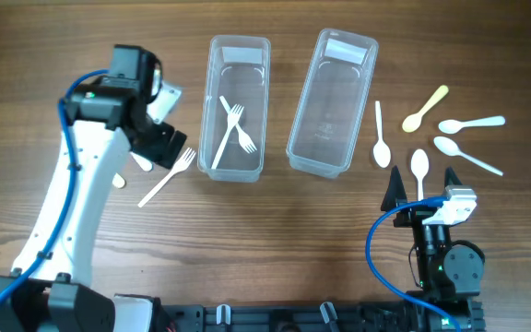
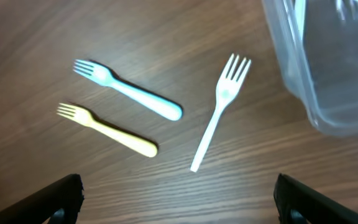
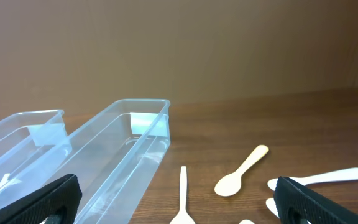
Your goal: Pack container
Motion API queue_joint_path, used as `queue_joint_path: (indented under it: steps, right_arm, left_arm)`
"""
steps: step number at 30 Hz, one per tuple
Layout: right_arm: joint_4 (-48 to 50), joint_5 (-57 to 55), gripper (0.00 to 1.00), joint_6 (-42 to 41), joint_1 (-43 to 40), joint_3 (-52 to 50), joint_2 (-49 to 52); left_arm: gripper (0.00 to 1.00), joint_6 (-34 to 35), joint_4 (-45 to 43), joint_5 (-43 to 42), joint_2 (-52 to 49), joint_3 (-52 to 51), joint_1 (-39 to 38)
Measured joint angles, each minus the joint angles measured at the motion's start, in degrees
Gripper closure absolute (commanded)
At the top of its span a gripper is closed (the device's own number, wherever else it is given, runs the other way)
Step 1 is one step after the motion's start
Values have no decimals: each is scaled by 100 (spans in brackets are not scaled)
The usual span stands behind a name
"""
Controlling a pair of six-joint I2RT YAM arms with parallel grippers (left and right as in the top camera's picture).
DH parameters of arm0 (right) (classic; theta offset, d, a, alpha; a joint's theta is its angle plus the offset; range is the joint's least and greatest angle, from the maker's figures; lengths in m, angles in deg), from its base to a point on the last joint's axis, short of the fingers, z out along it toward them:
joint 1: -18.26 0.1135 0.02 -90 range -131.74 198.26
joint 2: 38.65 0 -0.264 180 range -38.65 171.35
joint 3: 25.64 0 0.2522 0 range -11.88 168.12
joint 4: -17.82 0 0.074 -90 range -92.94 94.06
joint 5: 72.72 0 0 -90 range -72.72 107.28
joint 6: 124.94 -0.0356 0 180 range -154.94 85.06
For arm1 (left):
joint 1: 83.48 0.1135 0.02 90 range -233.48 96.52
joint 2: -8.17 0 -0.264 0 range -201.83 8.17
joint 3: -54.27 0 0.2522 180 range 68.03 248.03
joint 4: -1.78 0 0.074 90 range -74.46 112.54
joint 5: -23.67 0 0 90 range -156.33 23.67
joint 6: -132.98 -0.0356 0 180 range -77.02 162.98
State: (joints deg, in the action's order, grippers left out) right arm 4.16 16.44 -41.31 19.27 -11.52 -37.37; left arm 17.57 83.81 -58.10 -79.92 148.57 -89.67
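Where the left arm (image 1: 76, 194) reaches over the table (image 1: 275, 231), the left gripper (image 2: 179, 200) is seen from its wrist camera with the fingers spread wide and nothing between them. Below it, 3 forks are laid on the wood: a blue fork (image 2: 129, 90) and a yellow fork (image 2: 107, 129) lie side by side, and a white fork (image 2: 221, 112) lies to their right, just beside the corner of the left container (image 1: 213, 111). 2 white forks (image 1: 236, 124) are seen crossed inside that container. The right container (image 1: 333, 101) is set beside it, apart from it, and is empty. Further right, 5 spoons are spread on the table: 4 white spoons (image 1: 380, 143) and 1 yellow spoon (image 1: 425, 109). The right gripper (image 1: 423, 183) is seen at the near edge with its fingers opened wide and nothing held. In the overhead view, the nearest white spoon (image 1: 419, 166) is lined up between the fingertips.
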Motion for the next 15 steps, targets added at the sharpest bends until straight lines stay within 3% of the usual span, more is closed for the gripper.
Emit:
queue_joint_path:
  steps: [5,10,15]
  right_arm:
    - [0,0,0,0,0,0,0]
    - [0,2,0,0,2,0,0]
    - [0,0,0,0,2,0,0]
  left_arm:
    - [2,-1071,-273,-1637,-9,-468,745]
    - [5,-1462,-999,-2063,-341,-1390,745]
    - [11,-1633,-1526,-2122,-866,-1624,745]
